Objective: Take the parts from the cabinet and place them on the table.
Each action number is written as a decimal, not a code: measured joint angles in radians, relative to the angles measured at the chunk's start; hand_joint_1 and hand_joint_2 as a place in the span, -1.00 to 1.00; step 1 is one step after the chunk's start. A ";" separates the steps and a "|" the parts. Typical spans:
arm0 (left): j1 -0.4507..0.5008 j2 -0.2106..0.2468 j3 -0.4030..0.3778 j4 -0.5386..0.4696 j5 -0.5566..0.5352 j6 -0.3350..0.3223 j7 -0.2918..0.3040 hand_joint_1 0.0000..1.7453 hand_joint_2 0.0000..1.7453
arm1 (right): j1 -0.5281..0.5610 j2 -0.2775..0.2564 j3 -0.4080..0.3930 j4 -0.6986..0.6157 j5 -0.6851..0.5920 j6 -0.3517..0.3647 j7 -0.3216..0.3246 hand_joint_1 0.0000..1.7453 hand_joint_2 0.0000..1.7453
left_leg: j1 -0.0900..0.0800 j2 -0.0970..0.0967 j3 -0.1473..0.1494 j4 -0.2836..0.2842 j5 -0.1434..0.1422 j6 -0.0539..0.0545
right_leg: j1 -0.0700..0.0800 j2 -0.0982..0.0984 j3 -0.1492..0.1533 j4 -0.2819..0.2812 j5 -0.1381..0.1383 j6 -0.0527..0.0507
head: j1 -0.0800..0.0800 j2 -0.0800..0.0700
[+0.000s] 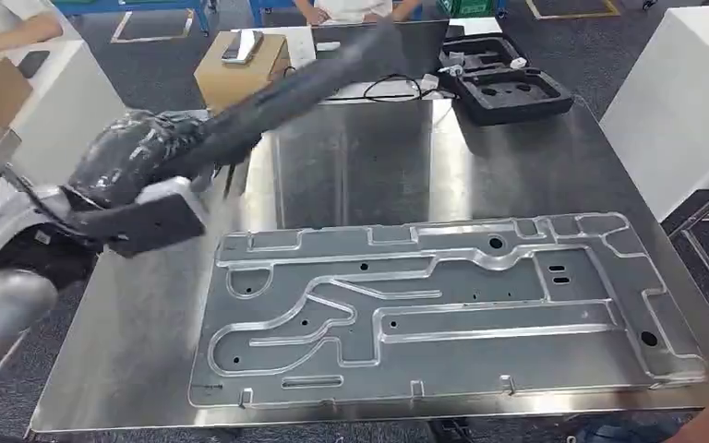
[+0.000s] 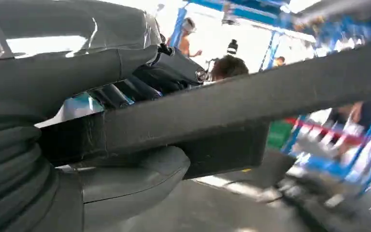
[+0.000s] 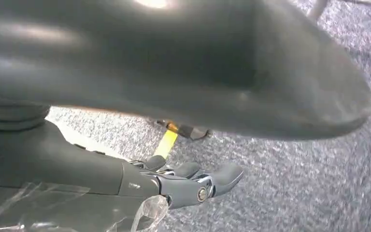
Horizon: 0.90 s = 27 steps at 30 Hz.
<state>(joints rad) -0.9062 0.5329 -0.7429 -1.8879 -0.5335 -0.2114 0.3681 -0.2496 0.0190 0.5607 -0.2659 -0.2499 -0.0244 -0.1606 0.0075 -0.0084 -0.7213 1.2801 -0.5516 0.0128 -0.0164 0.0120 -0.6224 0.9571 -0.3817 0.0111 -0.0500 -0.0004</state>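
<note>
**Left Hand Carrying a Long Dark Part Over the Desk**

The left hand [image 1: 134, 180] is gripping a long dark part [image 1: 314, 78] at its near end. In the left wrist view, the thumb [image 2: 135, 176] is pressing beneath the bar while the darker fingers [image 2: 125, 92] are wrapping over it. The part is extending from the hand toward two o'clock, tilted and blurred, above the steel desk [image 1: 360, 157]. The end grip is probably keeping the long free end pointed over the open desk surface, away from the large machined plate [image 1: 443, 309] lying flat at the near side.

The plate is occupying the desk from five to seven o'clock, just beside the hand at its four o'clock. A black foam tray [image 1: 508, 83] is sitting at the far edge, at one o'clock.

The right hand [image 3: 188, 183] is hanging over the carpeted floor [image 3: 294, 183], fingers loosely curled and holding nothing.
</note>
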 joint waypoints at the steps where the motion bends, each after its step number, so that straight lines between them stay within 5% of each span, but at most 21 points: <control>1: -0.002 -0.002 -0.017 0.000 -0.024 -0.015 0.000 1.00 1.00 | 0.000 0.001 0.004 0.000 0.001 0.001 0.001 -1.00 -1.00 | 0.002 0.000 0.019 -0.053 0.040 -0.004 | -0.003 0.002 0.002 0.001 -0.002 0.002 | 0.000 0.000; 3: -0.019 -0.008 -0.038 0.000 -0.046 -0.032 0.000 1.00 1.00 | -0.002 0.004 0.007 0.000 0.005 0.004 0.001 -1.00 -1.00 | 0.009 0.003 0.098 -0.243 0.145 -0.009 | -0.007 0.005 0.009 0.000 -0.005 0.009 | 0.000 0.000; 5: -0.064 -0.021 -0.081 0.002 -0.089 -0.060 -0.007 1.00 1.00 | -0.009 0.010 0.015 0.000 0.008 0.006 0.002 -1.00 -1.00 | 0.000 0.003 0.132 -0.323 0.145 0.002 | 0.001 0.005 0.002 0.004 -0.007 0.021 | 0.000 0.000; 9: -0.066 -0.049 -0.152 0.006 -0.136 -0.082 -0.032 1.00 1.00 | -0.013 0.016 0.031 0.000 0.007 0.008 0.002 -1.00 -1.00 | 0.003 0.004 0.136 -0.326 0.152 0.028 | -0.005 0.004 0.003 0.005 -0.012 0.044 | 0.002 0.000; 10: -0.070 -0.055 -0.162 0.007 -0.140 -0.082 -0.033 1.00 1.00 | -0.014 0.017 0.032 0.000 0.007 0.009 0.002 -1.00 -1.00 | 0.001 0.004 0.137 -0.326 0.151 0.034 | -0.003 -0.001 -0.011 0.046 -0.039 0.045 | 0.003 0.000; 13: -0.068 -0.067 -0.189 0.011 -0.145 -0.082 -0.033 1.00 1.00 | -0.012 0.018 0.041 0.000 0.007 0.009 0.003 -1.00 -1.00 | -0.006 0.005 0.139 -0.325 0.149 0.047 | -0.003 -0.002 -0.123 0.284 -0.144 0.046 | 0.003 0.000; 14: -0.065 -0.071 -0.199 0.014 -0.145 -0.083 -0.033 1.00 1.00 | -0.010 0.018 0.042 0.000 0.007 0.010 0.003 -1.00 -1.00 | -0.009 0.004 0.140 -0.325 0.149 0.048 | -0.003 -0.002 -0.151 0.336 -0.153 0.046 | 0.003 0.000; 16: -0.065 -0.074 -0.214 0.017 -0.145 -0.083 -0.033 1.00 1.00 | -0.010 0.018 0.049 0.000 0.007 0.010 0.003 -1.00 -1.00 | -0.011 0.001 0.143 -0.324 0.147 0.049 | -0.003 -0.002 -0.127 0.273 -0.101 0.042 | 0.003 0.000; 18: -0.067 -0.076 -0.224 0.019 -0.145 -0.082 -0.033 1.00 1.00 | -0.011 0.018 0.052 0.000 0.007 0.009 0.003 -1.00 -1.00 | -0.010 -0.001 0.147 -0.322 0.142 0.045 | -0.003 -0.003 -0.044 0.105 -0.022 0.037 | 0.003 0.000; 19: -0.069 -0.078 -0.228 0.021 -0.145 -0.083 -0.035 1.00 1.00 | -0.011 0.018 0.053 0.000 0.007 0.009 0.003 -1.00 -1.00 | -0.012 -0.002 0.146 -0.319 0.138 0.040 | -0.004 -0.003 -0.013 0.044 -0.008 0.036 | 0.003 0.000; 23: -0.071 -0.079 -0.242 0.026 -0.143 -0.083 -0.046 1.00 1.00 | -0.011 0.019 0.055 0.000 0.007 0.009 0.004 -1.00 -1.00 | -0.016 -0.001 0.142 -0.312 0.131 0.028 | 0.004 0.001 -0.008 0.025 -0.015 0.020 | 0.001 0.000; 24: -0.068 -0.079 -0.245 0.026 -0.141 -0.087 -0.050 1.00 1.00 | -0.011 0.020 0.055 0.000 0.006 0.009 0.004 -1.00 -1.00 | -0.013 -0.001 0.138 -0.304 0.123 0.025 | -0.004 0.000 -0.006 0.022 -0.012 0.014 | 0.001 0.000; 25: -0.066 -0.080 -0.247 0.027 -0.129 -0.098 -0.057 1.00 1.00 | -0.011 0.020 0.055 0.000 0.006 0.009 0.004 -1.00 -1.00 | -0.012 0.001 0.128 -0.278 0.104 0.018 | -0.004 0.000 -0.004 0.022 -0.013 0.011 | 0.000 0.000; 27: -0.063 -0.080 -0.252 0.027 -0.101 -0.122 -0.065 1.00 1.00 | -0.009 0.021 0.055 0.000 0.005 0.008 0.004 -1.00 -1.00 | -0.006 0.002 0.060 -0.130 0.031 0.006 | -0.003 0.001 -0.004 0.022 -0.014 0.006 | -0.001 0.000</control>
<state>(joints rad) -0.9687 0.4532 -0.9953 -1.8608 -0.6340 -0.3330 0.3029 -0.2588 0.0397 0.6161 -0.2659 -0.2449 -0.0160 -0.1564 0.0012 -0.0068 -0.6615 1.1504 -0.5207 0.0191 -0.0197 0.0126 -0.6264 0.9790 -0.3957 0.0174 -0.0507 -0.0004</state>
